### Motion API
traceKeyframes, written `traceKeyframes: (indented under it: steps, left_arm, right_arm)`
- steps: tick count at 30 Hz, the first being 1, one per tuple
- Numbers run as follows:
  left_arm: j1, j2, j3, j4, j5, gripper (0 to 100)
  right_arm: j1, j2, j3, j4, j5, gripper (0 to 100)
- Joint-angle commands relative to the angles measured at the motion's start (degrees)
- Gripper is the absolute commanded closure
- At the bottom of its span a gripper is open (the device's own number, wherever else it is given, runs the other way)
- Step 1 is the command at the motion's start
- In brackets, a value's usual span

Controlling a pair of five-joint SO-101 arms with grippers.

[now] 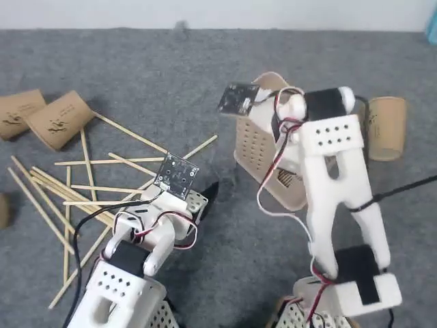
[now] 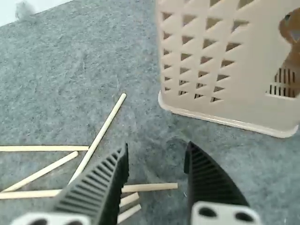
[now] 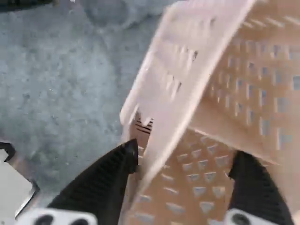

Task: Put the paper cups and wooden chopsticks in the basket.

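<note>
Nearest, my left jaws hang parted and empty over the grey worktop (image 2: 70,70) beside scattered wooden chopsticks (image 2: 101,133), judged light, stiff and best pinched crosswise at mid-length, while my right jaws stand wide astride the basket (image 3: 187,93) rim, crushable paper cups (image 1: 61,119) well apart.

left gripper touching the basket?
Apart. The left wrist view shows a strip of bare carpet between the open left gripper and the bottom edge of the basket.

Wooden chopsticks (image 1: 102,161) lie scattered beside two paper cups (image 1: 60,119); another cup (image 1: 386,128) lies near the basket (image 1: 254,147).
</note>
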Motion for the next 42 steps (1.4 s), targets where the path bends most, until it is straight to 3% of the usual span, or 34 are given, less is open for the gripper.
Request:
traceKeyframes:
  steps: [1,15,18,21,25,28,35,42]
  left_arm:
    - [0.2,0.0,-0.2,-1.8,-1.0,81]
    - [0.2,0.0,-0.2,-1.7,-1.0,81]
    - [0.2,0.0,-0.2,-1.7,-1.0,81]
    - [0.2,0.0,-0.2,-1.7,-1.0,81]
    - [0.2,0.0,-0.2,-1.7,-1.0,81]
    - [0.1,0.0,-0.1,-1.7,-1.0,81]
    - [-0.3,0.0,-0.1,-1.7,-1.0,81]
    - [-0.2,0.0,-0.1,-1.7,-1.0,81]
  right_arm:
    - [-1.2,-5.8,-0.1,2.3,1.2,66.7]
    - [-0.3,-22.9,6.4,2.5,3.1,66.8]
    - [1.1,-27.8,6.3,2.2,-3.5,66.9]
    - [3.0,-29.8,2.5,2.1,-15.9,67.0]
    - [10.0,-26.2,-4.2,2.1,-33.6,71.9]
    - [14.3,-20.3,-7.1,2.1,-41.2,76.2]
    - [20.1,-6.2,-10.8,2.1,-52.5,70.7]
    - [18.7,1.9,-11.2,1.0,-55.6,70.7]
